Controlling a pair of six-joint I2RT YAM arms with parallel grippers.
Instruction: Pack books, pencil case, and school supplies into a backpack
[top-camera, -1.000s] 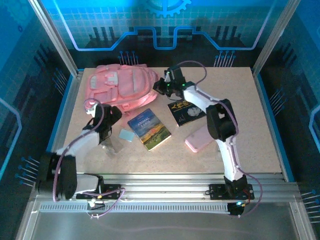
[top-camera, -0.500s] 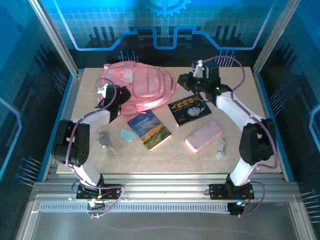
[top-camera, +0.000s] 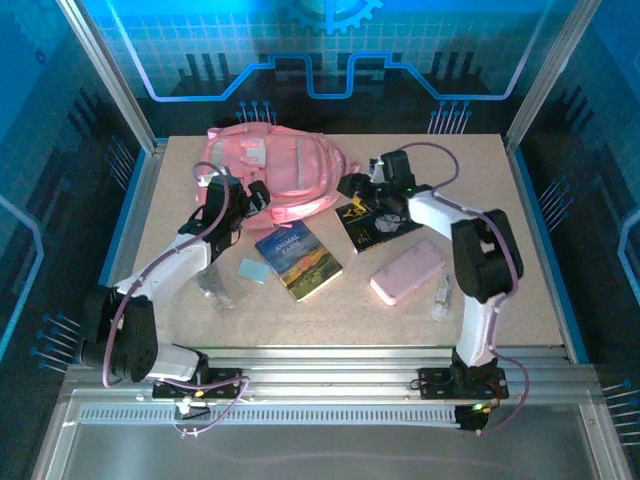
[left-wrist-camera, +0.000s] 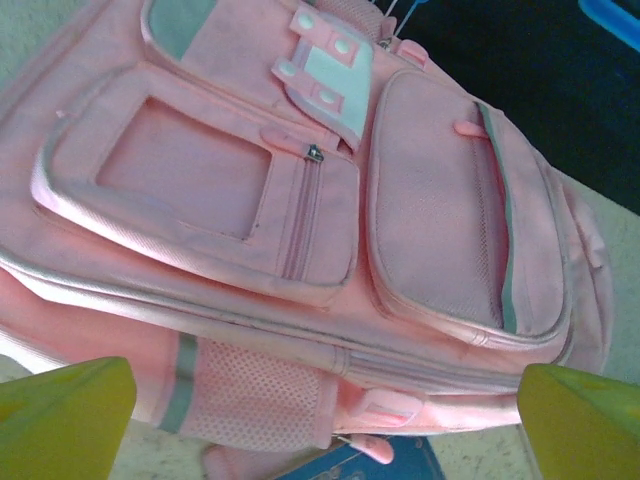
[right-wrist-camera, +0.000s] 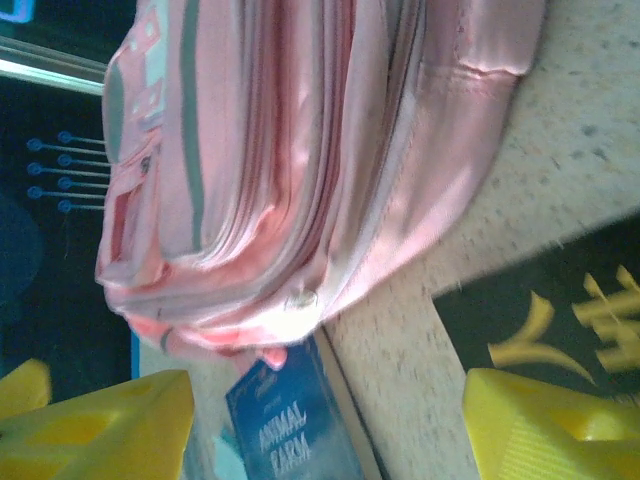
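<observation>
The pink backpack (top-camera: 285, 170) lies at the far side of the table (top-camera: 520, 200) with its front pockets facing up, and their zips look closed in the left wrist view. The left jaws hover at its near-left edge, spread wide and grasping nothing, with one yellow fingertip (left-wrist-camera: 62, 415) at each lower corner of that view. The right jaws sit at the backpack's near-right corner, likewise released and empty, their yellow fingertips (right-wrist-camera: 545, 425) well apart above the table. Just beside the backpack's near edge lies the blue Animal Farm paperback (top-camera: 298, 258), and to its right, near the right jaws, the black book with yellow lettering (top-camera: 378, 220). The pale-pink pencil case (top-camera: 407, 271) lies nearer the arm bases, right of the blue paperback, with a small clear oblong item (top-camera: 440, 293) just beside it. A small light-blue square (top-camera: 252, 269) lies just left of the blue paperback
</observation>
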